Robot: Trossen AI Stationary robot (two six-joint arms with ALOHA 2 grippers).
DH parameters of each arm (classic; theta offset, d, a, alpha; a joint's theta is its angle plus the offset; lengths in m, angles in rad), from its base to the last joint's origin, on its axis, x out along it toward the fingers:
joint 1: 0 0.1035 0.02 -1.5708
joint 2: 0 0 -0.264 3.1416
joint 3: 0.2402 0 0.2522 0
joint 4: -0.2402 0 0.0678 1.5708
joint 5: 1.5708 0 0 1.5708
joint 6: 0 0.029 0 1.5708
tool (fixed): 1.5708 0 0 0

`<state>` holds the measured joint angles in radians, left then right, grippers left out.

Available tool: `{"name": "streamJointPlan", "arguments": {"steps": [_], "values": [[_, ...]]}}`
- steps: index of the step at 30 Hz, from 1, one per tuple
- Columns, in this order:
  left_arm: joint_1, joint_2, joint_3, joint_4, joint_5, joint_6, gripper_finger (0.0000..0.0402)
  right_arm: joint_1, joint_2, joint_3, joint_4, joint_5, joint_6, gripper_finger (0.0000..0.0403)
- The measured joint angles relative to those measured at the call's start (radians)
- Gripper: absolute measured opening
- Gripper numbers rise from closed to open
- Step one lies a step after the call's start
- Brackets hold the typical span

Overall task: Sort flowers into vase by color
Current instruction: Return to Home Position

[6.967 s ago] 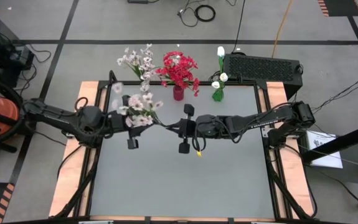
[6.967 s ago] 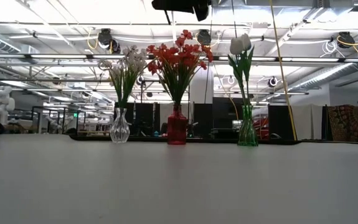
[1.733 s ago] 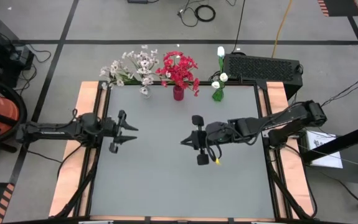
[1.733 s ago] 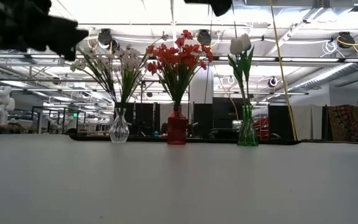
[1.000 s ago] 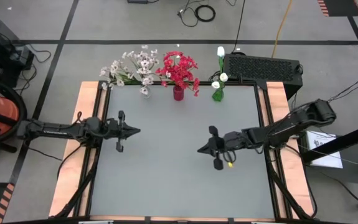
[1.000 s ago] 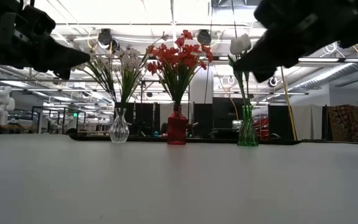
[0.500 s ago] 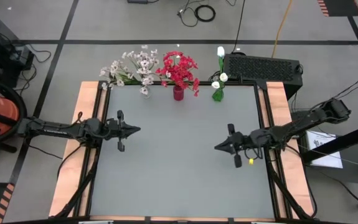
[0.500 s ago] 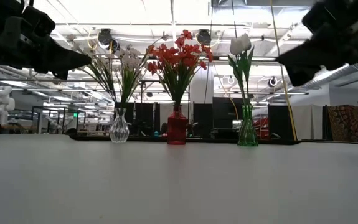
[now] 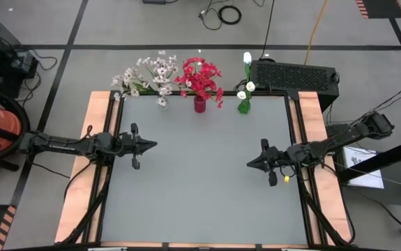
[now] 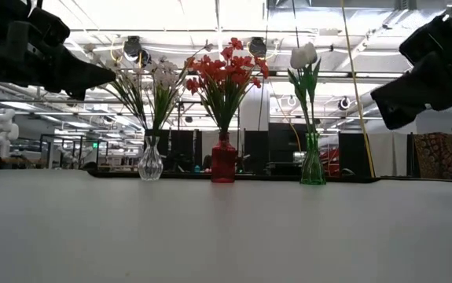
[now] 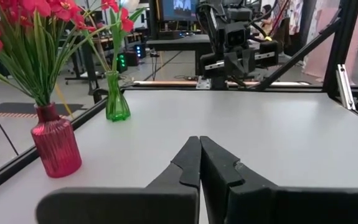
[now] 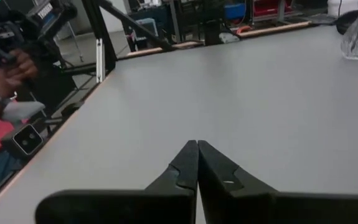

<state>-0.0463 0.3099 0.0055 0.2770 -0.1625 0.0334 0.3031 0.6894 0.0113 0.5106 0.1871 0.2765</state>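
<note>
Retreating toward table's right edge — right gripper (image 9: 250, 164), closed tight, left gripper (image 9: 154, 145) unmoved

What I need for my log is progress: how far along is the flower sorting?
Sorting looks done: pale blossoms stand in the clear vase, red blooms in the red vase, white tulips in the green vase, and no stem lies on the table. Nothing is in hand: the left gripper and right gripper are shut and empty, at opposite table sides. Left, probably, is only parking the arms.
</note>
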Motion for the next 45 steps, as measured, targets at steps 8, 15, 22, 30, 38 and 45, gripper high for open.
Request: {"name": "streamJointPlan", "arguments": {"steps": [8,15,22,30,38,45], "values": [[0.000,-0.022,0.000,-0.009,-0.010,0.017,0.0006,0.000,-0.086,0.003,-0.067,-0.027,-0.014,0.0000],[0.000,-0.053,0.000,-0.034,-0.009,0.017,0.0006,0.000,-0.249,0.003,-0.102,-0.026,-0.116,0.0000],[0.000,-0.058,-0.001,-0.031,-0.009,0.017,0.0006,-0.028,-0.428,0.003,-0.195,-0.037,-0.227,0.0000],[0.000,-0.058,-0.001,-0.001,-0.003,0.029,0.0006,-0.164,-0.557,0.004,-0.274,-0.145,-0.269,0.0000],[0.000,-0.058,-0.001,0.005,-0.003,0.056,0.0006,-0.285,-0.577,0.004,-0.360,-0.239,-0.216,0.0000],[0.000,-0.057,-0.001,-0.045,0.001,0.051,0.0006,-0.312,-0.577,0.004,-0.387,-0.237,-0.202,0.0000]]}}
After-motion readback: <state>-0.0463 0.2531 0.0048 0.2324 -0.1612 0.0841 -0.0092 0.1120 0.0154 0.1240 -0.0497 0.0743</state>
